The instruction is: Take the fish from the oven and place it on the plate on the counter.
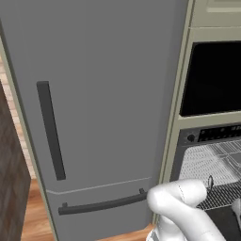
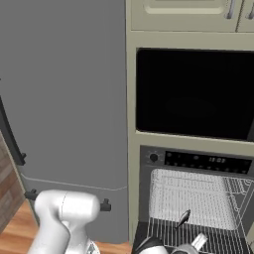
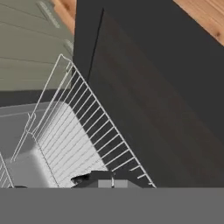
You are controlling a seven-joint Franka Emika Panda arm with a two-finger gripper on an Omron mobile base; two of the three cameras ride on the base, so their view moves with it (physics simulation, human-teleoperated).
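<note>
Claw tips (image 3: 105, 181) peek dark at the hand view's bottom edge, low over the pulled-out wire rack (image 3: 87, 131); whether they are spread or closed cannot be told. Just behind, the fish (image 2: 184, 217) stands tilted on the rack in the open oven (image 2: 191, 198), beside the grey fridge (image 1: 94, 103).

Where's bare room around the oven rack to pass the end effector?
The wire rack is bare across most of its span, and the dark inner face of the open oven door beside it is bare. Tight only around the fish.
</note>
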